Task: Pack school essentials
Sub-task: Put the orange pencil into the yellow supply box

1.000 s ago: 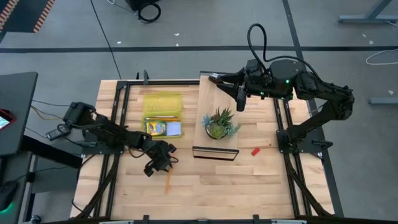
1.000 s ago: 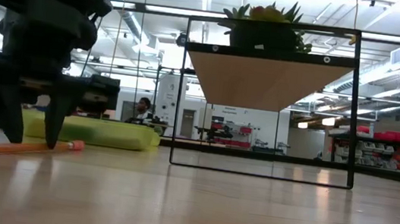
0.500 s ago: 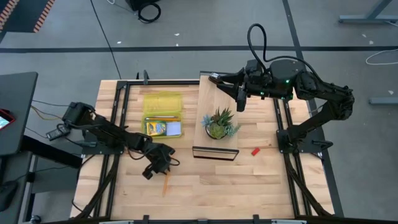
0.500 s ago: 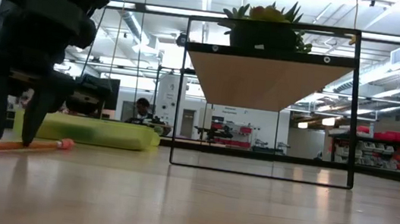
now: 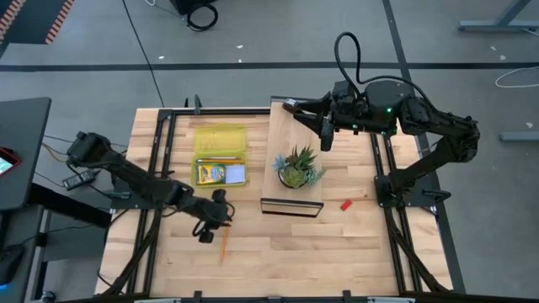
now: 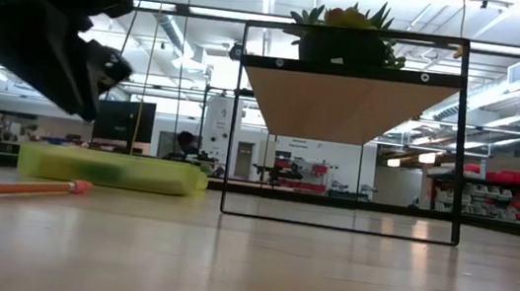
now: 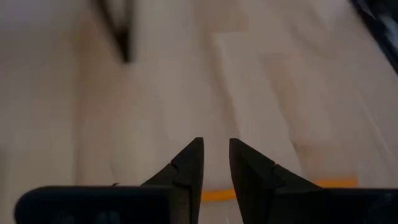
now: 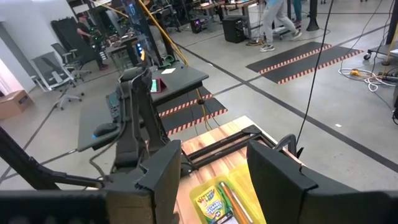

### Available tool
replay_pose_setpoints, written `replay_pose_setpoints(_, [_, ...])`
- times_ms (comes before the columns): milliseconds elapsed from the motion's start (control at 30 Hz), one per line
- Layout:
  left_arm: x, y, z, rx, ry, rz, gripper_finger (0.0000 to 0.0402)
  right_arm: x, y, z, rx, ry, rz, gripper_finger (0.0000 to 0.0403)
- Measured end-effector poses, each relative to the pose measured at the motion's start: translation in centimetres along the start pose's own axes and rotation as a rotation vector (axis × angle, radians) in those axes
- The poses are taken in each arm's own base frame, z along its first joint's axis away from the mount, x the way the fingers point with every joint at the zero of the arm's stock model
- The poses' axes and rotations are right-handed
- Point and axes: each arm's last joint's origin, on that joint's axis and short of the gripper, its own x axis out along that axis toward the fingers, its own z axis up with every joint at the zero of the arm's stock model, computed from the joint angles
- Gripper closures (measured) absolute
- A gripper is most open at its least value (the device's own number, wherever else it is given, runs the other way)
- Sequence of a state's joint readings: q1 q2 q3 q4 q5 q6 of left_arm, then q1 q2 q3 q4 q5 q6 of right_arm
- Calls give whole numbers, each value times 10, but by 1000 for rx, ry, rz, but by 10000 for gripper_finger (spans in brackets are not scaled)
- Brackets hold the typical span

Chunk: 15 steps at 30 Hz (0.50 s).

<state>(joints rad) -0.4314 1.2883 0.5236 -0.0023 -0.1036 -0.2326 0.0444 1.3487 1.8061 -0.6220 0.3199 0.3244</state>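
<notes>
1 orange pencil (image 5: 223, 245) lies flat on the desk (image 5: 337, 252), just in front of your left end effector (image 5: 209, 224), whose fingers stand nearly together with nothing between them. Straddle the pencil mid-shaft, square across it, then carry it to the yellow case (image 5: 221, 155) behind. Your right end effector (image 5: 326, 135) waits, fingers apart and empty, past the potted plant (image 5: 296, 167).

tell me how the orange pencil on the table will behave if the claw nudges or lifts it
The orange pencil looks thin, straight and stiff, so it should lift without drooping. Lying flat on the smooth wooden table, it may roll or skid when nudged. Probably light; pinched off-centre, it could swing.
</notes>
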Motion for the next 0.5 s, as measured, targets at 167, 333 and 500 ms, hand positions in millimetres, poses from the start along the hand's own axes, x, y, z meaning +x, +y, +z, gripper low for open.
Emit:
replay_pose_setpoints(167, [-7, -19, -9, -264, -53, 177, 319, 0, 0, -1, -33, 10, 16, 213])
replay_pose_setpoints(333, [-5, -30, -19, -423, -60, 229, 317, 0, 1, -1, -88, 16, 41, 213])
replay_pose_setpoints(500, [-1, -41, -23, -416, 29, 265, 316, 1, -2, 0, -105, 13, 30, 213])
